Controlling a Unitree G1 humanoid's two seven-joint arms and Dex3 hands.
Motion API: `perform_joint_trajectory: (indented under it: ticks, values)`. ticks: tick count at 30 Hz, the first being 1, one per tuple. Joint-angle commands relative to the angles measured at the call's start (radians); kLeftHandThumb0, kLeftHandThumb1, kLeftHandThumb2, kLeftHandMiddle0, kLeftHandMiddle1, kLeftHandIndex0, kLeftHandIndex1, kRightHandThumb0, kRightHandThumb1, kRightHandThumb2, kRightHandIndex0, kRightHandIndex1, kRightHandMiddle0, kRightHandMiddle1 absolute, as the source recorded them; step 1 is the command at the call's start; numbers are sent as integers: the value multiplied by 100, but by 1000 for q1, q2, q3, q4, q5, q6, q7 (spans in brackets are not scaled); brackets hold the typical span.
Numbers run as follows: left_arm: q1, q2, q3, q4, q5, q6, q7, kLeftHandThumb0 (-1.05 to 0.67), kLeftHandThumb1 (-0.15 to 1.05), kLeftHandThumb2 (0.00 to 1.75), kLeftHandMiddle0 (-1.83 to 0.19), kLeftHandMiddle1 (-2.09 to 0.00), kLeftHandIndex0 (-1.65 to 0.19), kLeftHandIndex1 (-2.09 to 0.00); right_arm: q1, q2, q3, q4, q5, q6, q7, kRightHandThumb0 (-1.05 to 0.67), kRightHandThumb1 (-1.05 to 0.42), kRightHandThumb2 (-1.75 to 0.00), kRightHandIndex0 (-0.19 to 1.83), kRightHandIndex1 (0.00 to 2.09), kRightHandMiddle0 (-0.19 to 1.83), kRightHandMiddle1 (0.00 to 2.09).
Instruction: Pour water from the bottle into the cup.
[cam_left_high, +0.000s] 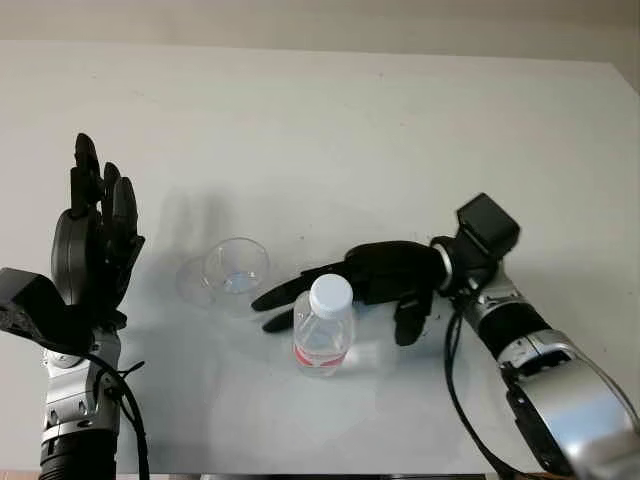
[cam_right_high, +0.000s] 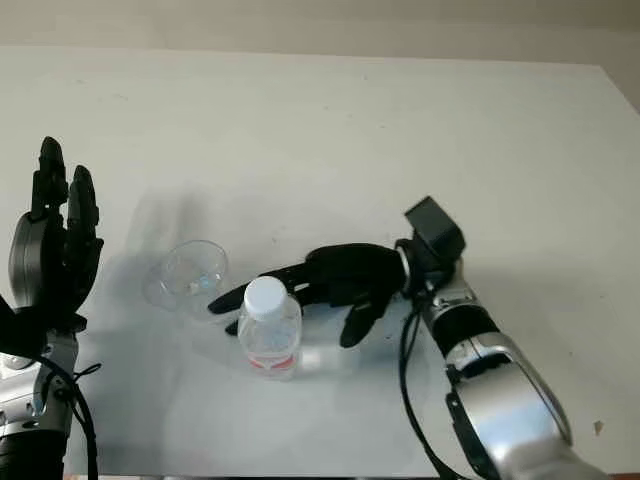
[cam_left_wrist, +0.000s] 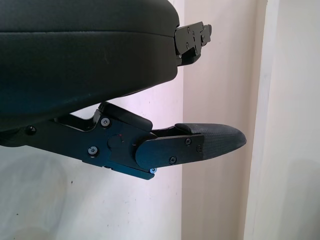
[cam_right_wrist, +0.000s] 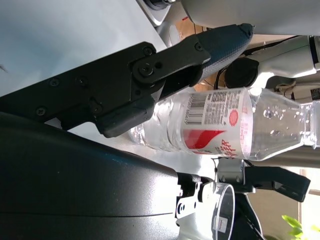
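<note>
While the clear plastic bottle (cam_left_high: 322, 335) with its white cap and red label stands upright at the white tabletop's (cam_left_high: 350, 130) six o'clock, your right hand (cam_left_high: 345, 285) reaches around it, unclosed. The transparent round cup (cam_left_high: 233, 270) sits at the bottle's ten o'clock. Your left hand (cam_left_high: 95, 235) hangs open at nine o'clock.

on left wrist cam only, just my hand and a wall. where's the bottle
Observer: The bottle stands upright on the table, white cap on, near the front edge.
Operator: is right hand on it
Observer: The right hand is open, reaching around the bottle; no closed grip.
Operator: cup?
Observer: The clear cup stands just beyond the bottle, to its left.
Operator: my hand?
Observer: The left hand is open, raised upright at the table's left.
</note>
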Motion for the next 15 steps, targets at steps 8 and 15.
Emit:
perform_joint_trajectory:
  ticks: [8, 15]
  values:
    - [-8, 10, 4, -20, -7, 16, -6, -72, 105, 49, 19, -5, 19, -5, 78, -9, 16, -114, 15, 44, 1, -79, -93, -4, 10, 8, 12, 14]
    - [-10, 3, 5, -13, -4, 0, -4, -71, 105, 49, 18, -6, 18, -5, 72, 11, 73, -132, 31, 102, 1, -75, -90, -5, 25, 11, 22, 15]
